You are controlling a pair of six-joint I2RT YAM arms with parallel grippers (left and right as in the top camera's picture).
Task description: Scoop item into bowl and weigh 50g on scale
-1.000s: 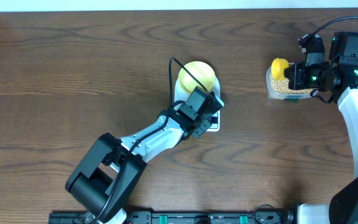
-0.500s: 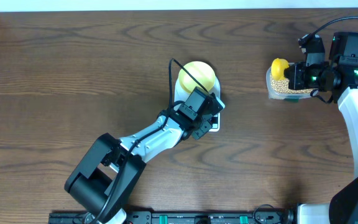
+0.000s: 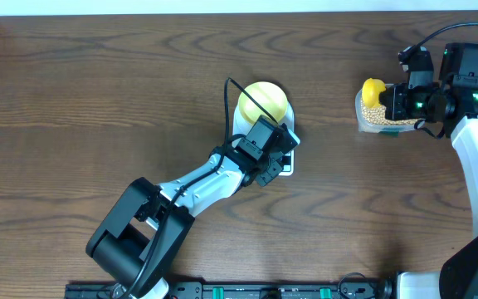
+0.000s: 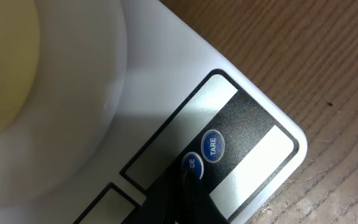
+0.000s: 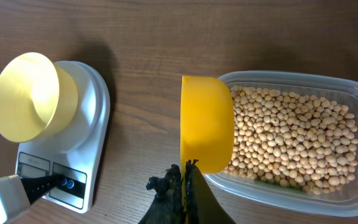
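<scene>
- The surface is a dark brown wood-grain table (image 3: 98,83). A white strip (image 3: 222,6) runs along its far edge in the overhead view, and nothing more of the room shows.
- Count: one white scale (image 5: 93,118), one pale yellow bowl (image 3: 262,101), one yellow scoop (image 5: 207,121) and one clear plastic container (image 5: 328,198). There are two blue round buttons on the scale, and the beans (image 5: 291,137) are too many to count.
- The scale lies near the middle of the table. Its long axis runs from far to near and leans slightly to the right, with the display (image 4: 179,127) and button end nearest the robot.
- The bowl stands upright on the scale's round platform at the far end, and its inside shows plain yellow.
- The beans fill the container, which sits well to the right of the scale. Its long axis runs left to right in the overhead view.
- The left gripper (image 4: 188,185) has its fingers pressed together and holds nothing. The dark tip rests on the button (image 4: 192,165) just beside the TARE button (image 4: 213,145).
- The right gripper (image 5: 187,180) is clamped on the scoop's handle. The scoop's cup hangs over the container's left end, on the side towards the scale, with the handle pointing back to the right.
</scene>
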